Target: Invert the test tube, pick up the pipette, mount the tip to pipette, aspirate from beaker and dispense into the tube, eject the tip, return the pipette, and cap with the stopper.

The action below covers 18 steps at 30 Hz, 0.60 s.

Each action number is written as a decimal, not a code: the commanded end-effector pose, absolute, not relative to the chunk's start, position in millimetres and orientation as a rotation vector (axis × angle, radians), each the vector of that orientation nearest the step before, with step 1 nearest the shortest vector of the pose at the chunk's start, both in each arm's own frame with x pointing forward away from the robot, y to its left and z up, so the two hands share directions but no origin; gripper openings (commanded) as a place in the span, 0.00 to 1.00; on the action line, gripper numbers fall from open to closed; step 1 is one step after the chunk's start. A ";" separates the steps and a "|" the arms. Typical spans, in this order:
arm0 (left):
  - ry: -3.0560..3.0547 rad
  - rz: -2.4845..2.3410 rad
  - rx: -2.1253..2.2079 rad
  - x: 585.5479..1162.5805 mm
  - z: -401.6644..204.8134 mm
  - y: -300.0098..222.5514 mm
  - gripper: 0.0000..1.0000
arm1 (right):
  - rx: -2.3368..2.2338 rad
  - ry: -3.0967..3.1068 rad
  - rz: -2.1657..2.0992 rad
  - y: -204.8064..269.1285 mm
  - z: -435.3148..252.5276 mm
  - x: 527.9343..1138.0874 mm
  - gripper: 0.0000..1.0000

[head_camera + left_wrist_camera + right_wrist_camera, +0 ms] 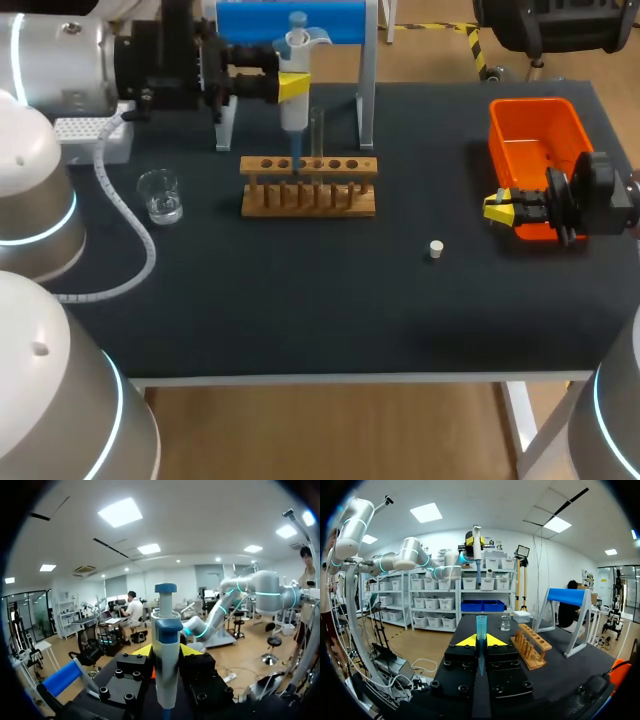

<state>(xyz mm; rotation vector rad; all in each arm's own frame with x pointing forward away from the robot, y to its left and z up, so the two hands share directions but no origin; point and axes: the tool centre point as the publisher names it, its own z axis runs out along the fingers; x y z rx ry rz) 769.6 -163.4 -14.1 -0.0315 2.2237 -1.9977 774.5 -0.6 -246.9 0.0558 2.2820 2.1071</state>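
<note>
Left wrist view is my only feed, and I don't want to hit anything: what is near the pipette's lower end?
Observer: Nothing close. The right wrist view shows the pipette held high, its lower end well above the wooden rack and the beaker.
Operator: Where is my other arm?
Observer: In the head view the right gripper is by the orange bin, apart from the rack.
Operator: Is it holding anything?
Observer: Yes, its wrist view shows a blue tip upright, gripped between its fingers.

no legible text, labels, numbers or signs
</note>
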 end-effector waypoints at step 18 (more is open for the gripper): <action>2.274 -2.034 -0.029 760.3 -18.3 -164.2 0.00 | 0.056 2.282 2.106 -1.0 -246.7 773.7 0.00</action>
